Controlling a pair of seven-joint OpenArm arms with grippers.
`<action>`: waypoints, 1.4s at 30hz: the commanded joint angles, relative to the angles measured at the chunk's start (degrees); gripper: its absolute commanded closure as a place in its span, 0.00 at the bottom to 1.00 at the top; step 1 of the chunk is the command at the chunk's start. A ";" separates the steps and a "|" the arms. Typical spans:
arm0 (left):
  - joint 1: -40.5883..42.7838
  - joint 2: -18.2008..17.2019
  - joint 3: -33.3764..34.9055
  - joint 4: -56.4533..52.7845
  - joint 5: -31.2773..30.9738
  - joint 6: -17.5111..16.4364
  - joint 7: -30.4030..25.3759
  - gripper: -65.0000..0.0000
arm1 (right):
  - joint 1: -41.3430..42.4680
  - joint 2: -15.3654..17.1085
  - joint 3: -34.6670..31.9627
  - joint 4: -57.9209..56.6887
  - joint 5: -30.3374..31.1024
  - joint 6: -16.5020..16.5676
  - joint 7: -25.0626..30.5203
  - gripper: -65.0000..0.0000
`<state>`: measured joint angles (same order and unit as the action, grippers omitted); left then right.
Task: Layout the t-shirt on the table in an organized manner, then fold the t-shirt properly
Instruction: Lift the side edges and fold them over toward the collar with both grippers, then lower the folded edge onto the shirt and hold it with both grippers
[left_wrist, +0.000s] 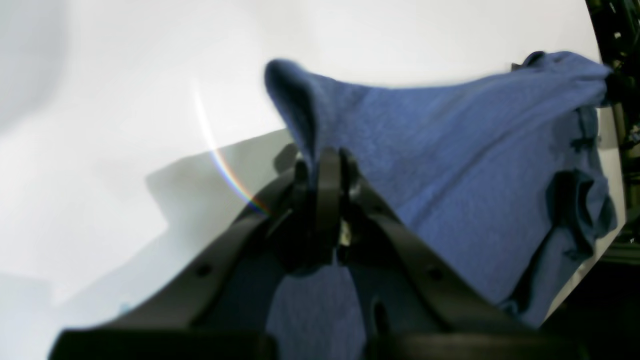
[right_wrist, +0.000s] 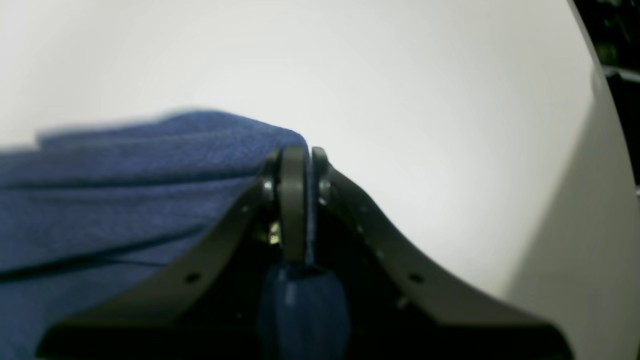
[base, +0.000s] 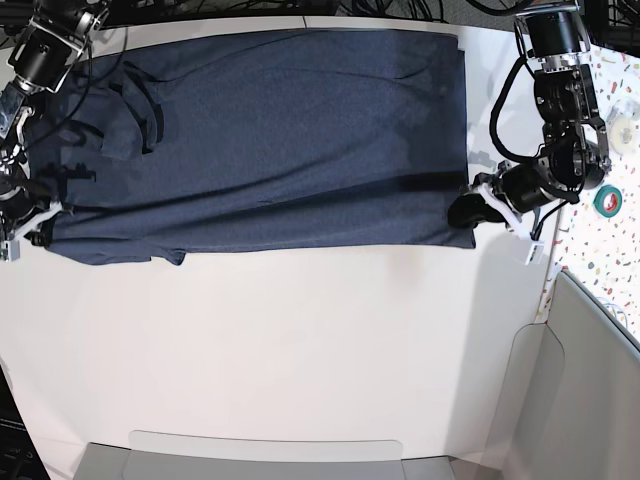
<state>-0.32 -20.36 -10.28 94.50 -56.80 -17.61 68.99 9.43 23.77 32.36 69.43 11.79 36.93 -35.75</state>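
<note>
The dark navy t-shirt (base: 280, 140) lies spread wide across the far half of the white table (base: 300, 350), its near edge pulled into a straight line. In the base view my left gripper (base: 468, 212) is at the shirt's near right corner and my right gripper (base: 42, 215) at its near left corner. In the left wrist view the left gripper (left_wrist: 327, 155) is shut on a raised fold of the t-shirt (left_wrist: 450, 150), above the table (left_wrist: 125, 100). The right gripper (right_wrist: 302, 152) is likewise shut on the edge of the t-shirt (right_wrist: 125, 175). No lettering shows.
A speckled strip (base: 610, 250) runs along the right edge with a green tape roll (base: 607, 200) and a white roll (base: 625, 135) on it. Grey panels stand at the near right (base: 580, 360) and along the front edge (base: 260, 450). Cables hang behind the far edge.
</note>
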 joint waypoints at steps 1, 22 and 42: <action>-0.25 -0.87 -0.49 1.55 -0.83 -0.11 -0.90 1.00 | 0.46 1.42 0.30 1.21 0.47 0.92 1.42 1.00; 7.04 -0.96 -0.57 7.88 -0.83 -0.02 -0.90 1.00 | -15.01 -0.17 6.45 16.24 0.47 0.83 1.33 1.00; 8.71 0.01 -5.14 7.70 -0.48 0.07 4.02 1.00 | -18.88 -3.15 8.21 15.89 0.30 0.74 1.33 1.00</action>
<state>8.91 -19.68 -15.27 101.49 -56.66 -17.58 73.52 -9.87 19.62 40.18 84.42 11.79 37.74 -35.81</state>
